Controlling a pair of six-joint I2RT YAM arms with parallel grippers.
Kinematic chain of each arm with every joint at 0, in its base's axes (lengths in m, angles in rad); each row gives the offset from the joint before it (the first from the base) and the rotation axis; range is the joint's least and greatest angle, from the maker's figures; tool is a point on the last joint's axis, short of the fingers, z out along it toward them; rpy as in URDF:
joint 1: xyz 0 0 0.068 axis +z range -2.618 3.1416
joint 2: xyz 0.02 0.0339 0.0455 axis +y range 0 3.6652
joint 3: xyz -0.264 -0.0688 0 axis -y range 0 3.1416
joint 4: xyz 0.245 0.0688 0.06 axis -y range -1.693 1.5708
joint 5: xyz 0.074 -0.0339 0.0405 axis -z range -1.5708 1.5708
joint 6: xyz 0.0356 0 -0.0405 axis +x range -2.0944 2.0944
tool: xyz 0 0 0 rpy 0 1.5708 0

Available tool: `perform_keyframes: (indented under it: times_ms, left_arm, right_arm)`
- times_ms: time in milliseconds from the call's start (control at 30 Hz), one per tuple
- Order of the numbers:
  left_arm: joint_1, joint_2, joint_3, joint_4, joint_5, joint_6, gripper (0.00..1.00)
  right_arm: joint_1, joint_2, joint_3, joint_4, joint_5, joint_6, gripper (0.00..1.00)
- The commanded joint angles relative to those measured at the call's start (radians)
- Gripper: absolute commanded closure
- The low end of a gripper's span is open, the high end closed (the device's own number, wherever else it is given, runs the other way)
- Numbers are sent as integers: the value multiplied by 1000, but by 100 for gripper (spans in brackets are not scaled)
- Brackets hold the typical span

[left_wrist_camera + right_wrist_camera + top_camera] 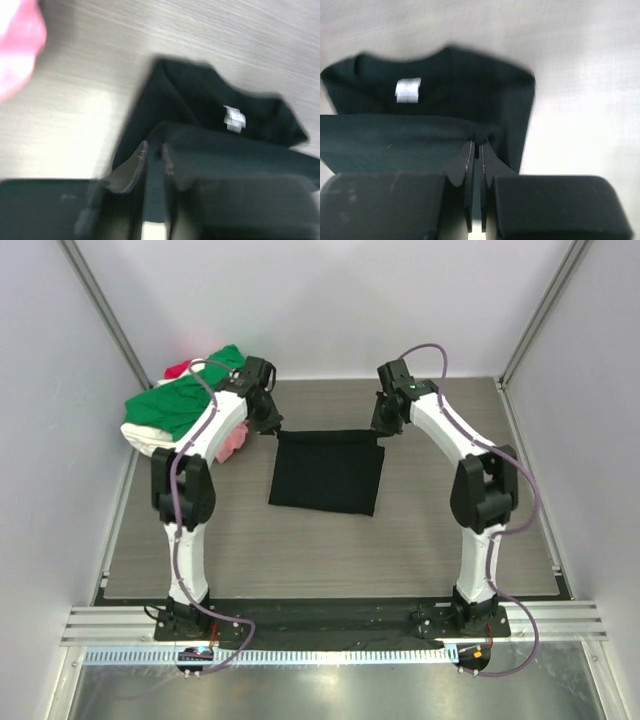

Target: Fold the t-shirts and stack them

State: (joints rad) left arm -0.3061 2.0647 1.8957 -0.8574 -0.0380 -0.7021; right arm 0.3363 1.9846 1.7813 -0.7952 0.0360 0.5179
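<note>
R pincer [476, 145] clamped on black t-shirt [328, 472] fold; L pincer [154, 146] beside it, blurred, can't tell.

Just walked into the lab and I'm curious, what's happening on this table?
Two robot arms are working on a black t-shirt lying folded in the middle of the table. The right end effector is pinched shut on the shirt's folded edge at one far corner. The left end effector is at the other far corner, jaws nearly together, though whether it grips the cloth is unclear. A pile of other t-shirts, green on top, sits at the far left.
</note>
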Motion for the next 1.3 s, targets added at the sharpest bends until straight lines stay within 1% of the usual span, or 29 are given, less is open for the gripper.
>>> perform_keyframes:
  times_ms: [0,33,67,100,133,167,200,233,267,300,333,367,400,467,500,533,567,633,700,733,800,867,900,933,1000,1067,1167,1233,1267]
  left_arm:
    - [77,177,270,-98,77,55,78]
    - [82,310,381,-126,108,65,72]
    - [88,372,495,-173,159,75,61]
    - [91,441,611,-295,171,78,56]
    - [93,510,826,-349,182,76,53]
    - [91,508,865,-383,191,75,49]
    - [88,477,844,-371,200,78,49]
    - [82,427,669,-326,194,82,48]
    - [81,262,523,-262,191,82,46]
    - [75,186,402,-127,187,75,43]
    - [76,102,294,-73,185,66,41]
    - [76,-7,128,-36,182,62,39]
    - [73,-55,79,-14,181,59,39]
    - [70,-151,-33,-20,182,59,41]
    - [67,-176,-68,-37,185,59,41]
    - [64,-205,-101,-41,190,62,42]
    - [55,-237,-174,-43,188,64,42]
    - [45,-336,-246,-37,188,75,43]
    - [35,-438,-363,-25,181,79,43]
    - [35,-469,-404,-23,181,82,43]
    - [35,-532,-502,-23,170,92,43]
    - [33,-615,-556,-28,155,96,43]
    - [35,-641,-611,-28,150,99,43]
    - [35,-690,-635,-29,147,99,43]
    - [35,-728,-684,-32,142,99,43]
    - [35,-785,-740,-45,139,99,43]
    - [35,-868,-805,-63,139,102,43]
    - [35,-906,-833,-68,138,102,42]
    - [35,-943,-851,-75,133,102,42]
  right_arm:
    - [-49,140,218,-61,44,10,94]
    - [-52,185,269,-76,45,22,84]
    - [-54,251,320,-116,41,33,75]
    - [-54,287,433,-154,48,50,54]
    - [-54,305,478,-188,54,63,46]
    - [-54,303,503,-226,54,74,42]
    - [-46,280,486,-229,62,88,40]
    - [-39,248,454,-219,71,90,40]
    - [-30,202,408,-179,102,90,39]
    - [-17,116,301,-156,114,94,38]
    - [9,65,243,-135,119,102,38]
    - [21,22,184,-78,110,108,38]
    - [35,-57,61,-44,75,113,38]
    - [79,-114,-50,57,23,134,38]
    - [95,-137,-145,86,-22,142,38]
    - [107,-159,-186,109,-60,151,39]
    - [133,-167,-219,140,-68,162,39]
    - [148,-170,-316,175,-114,168,44]
    - [155,-176,-423,270,-166,186,50]
    - [152,-178,-454,305,-206,189,51]
    - [153,-162,-497,352,-205,176,54]
    - [148,-133,-511,363,-194,157,59]
    - [141,-127,-526,364,-188,143,60]
    - [136,-122,-536,363,-182,140,60]
    - [122,-128,-585,360,-145,126,61]
    - [109,-150,-628,337,-87,126,61]
    - [84,-216,-724,307,-51,126,64]
    - [84,-295,-779,304,-50,110,64]
    - [84,-326,-786,303,-68,99,61]
